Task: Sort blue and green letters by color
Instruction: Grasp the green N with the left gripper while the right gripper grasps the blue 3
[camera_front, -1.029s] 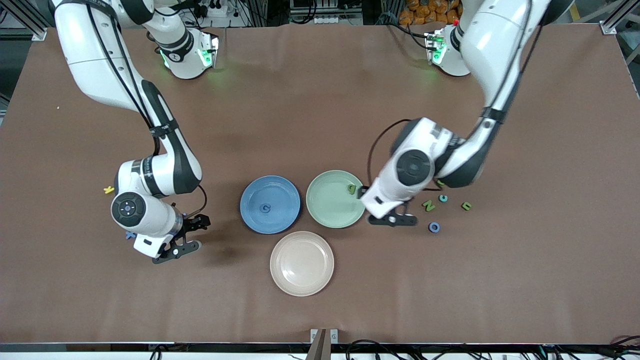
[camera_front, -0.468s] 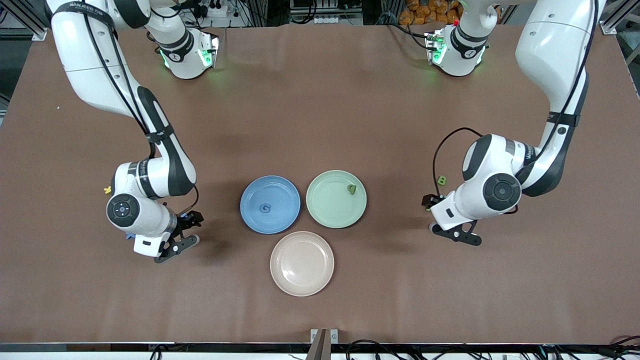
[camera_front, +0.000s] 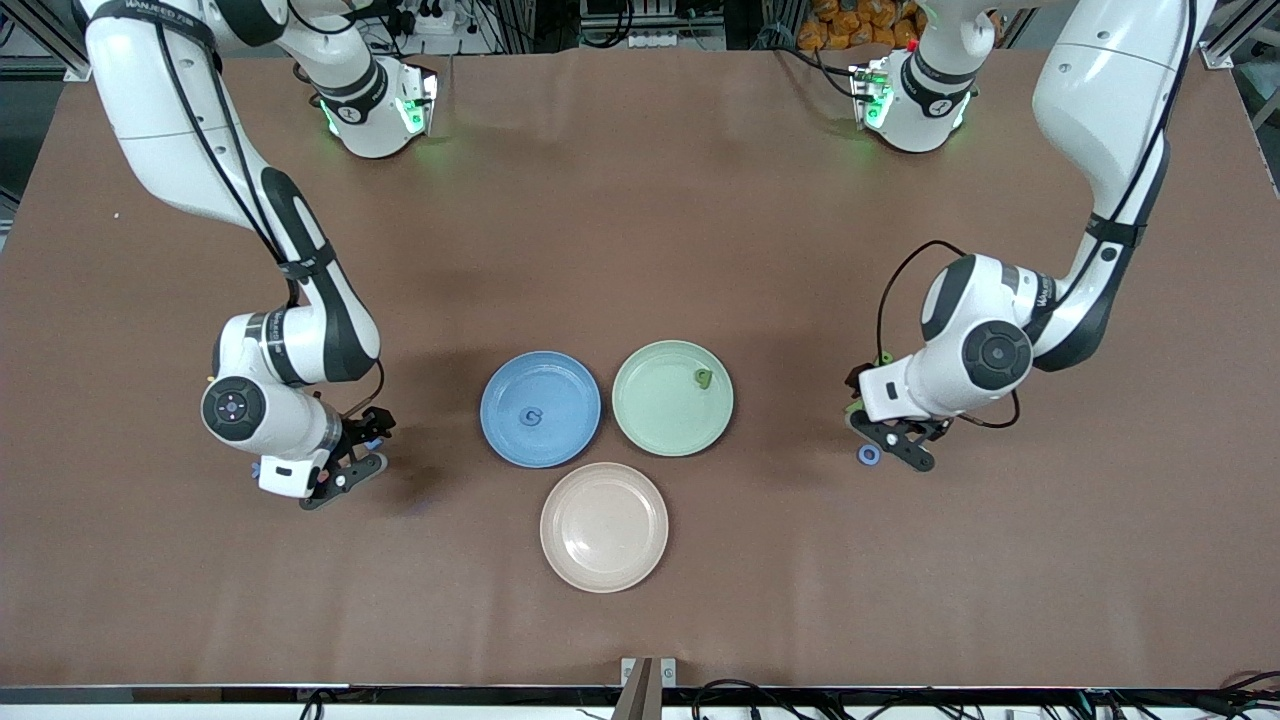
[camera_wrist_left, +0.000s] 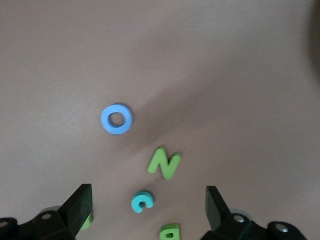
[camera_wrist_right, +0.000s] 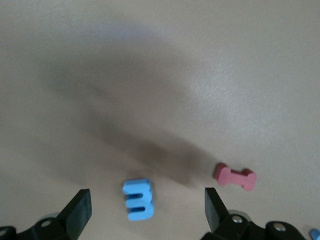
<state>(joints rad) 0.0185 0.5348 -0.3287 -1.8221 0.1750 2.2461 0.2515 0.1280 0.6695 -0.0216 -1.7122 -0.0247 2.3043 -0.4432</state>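
Note:
My left gripper (camera_front: 876, 420) is open over a group of loose letters toward the left arm's end of the table. The left wrist view shows a blue ring (camera_wrist_left: 117, 119), a green N (camera_wrist_left: 164, 162), a teal C (camera_wrist_left: 143, 201) between my open left gripper (camera_wrist_left: 147, 210) fingers, and another green letter (camera_wrist_left: 170, 232). My right gripper (camera_front: 358, 450) is open low over a blue E (camera_wrist_right: 138, 199), which lies between its fingers in the right wrist view (camera_wrist_right: 145, 207). A blue letter (camera_front: 531, 416) lies in the blue plate (camera_front: 560, 385). A green letter (camera_front: 704, 378) lies in the green plate (camera_front: 650, 410).
A beige plate (camera_front: 604, 527) holding nothing sits nearer the front camera than the two coloured plates. A small dark red letter (camera_wrist_right: 235, 177) lies beside the blue E. The blue ring (camera_front: 868, 455) shows beside the left gripper in the front view.
The left arm swung from the green plate's edge toward its own end of the table and came down over the loose letters. The right arm shifted slightly toward its end.

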